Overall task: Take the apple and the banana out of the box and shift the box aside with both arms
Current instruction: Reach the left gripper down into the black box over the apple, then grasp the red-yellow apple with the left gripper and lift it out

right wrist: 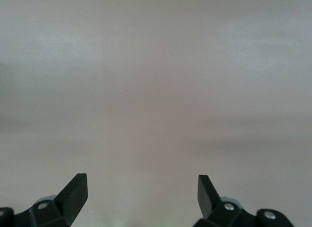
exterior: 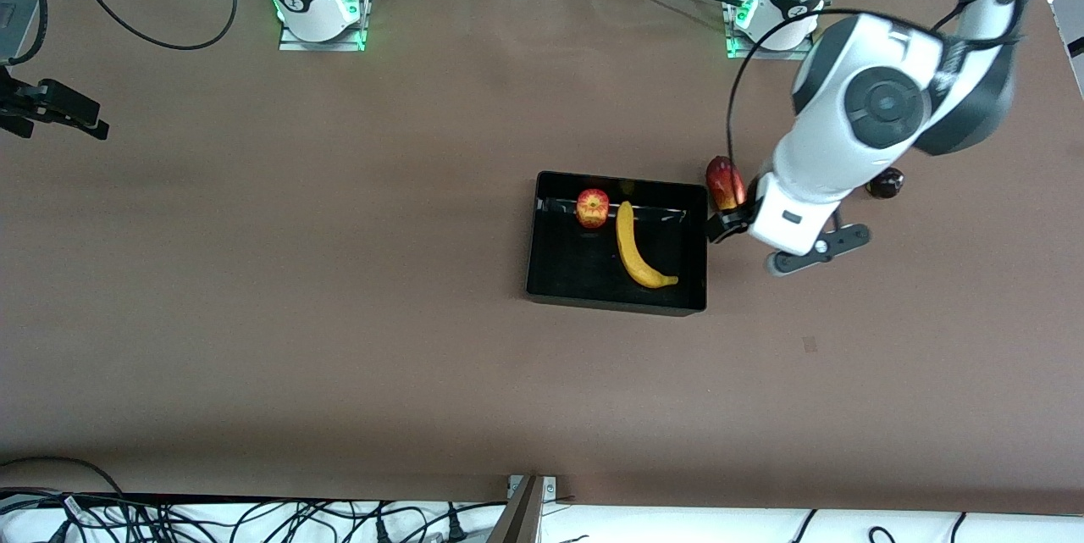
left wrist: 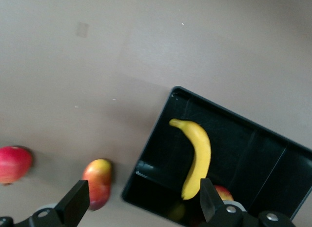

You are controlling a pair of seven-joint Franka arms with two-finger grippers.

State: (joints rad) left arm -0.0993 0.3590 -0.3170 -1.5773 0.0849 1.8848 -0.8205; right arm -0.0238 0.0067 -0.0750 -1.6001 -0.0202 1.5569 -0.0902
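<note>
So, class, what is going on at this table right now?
Nothing is held yet. The apple and banana lie in the black box. The left tool, fingers open, hangs over the box's edge toward the left arm's end, near a mango. The right tool, also open, waits over bare table.

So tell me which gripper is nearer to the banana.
Left. The left gripper hangs open beside the box, at the left arm's end, close to the banana. The right gripper waits open at the right arm's table end.
</note>
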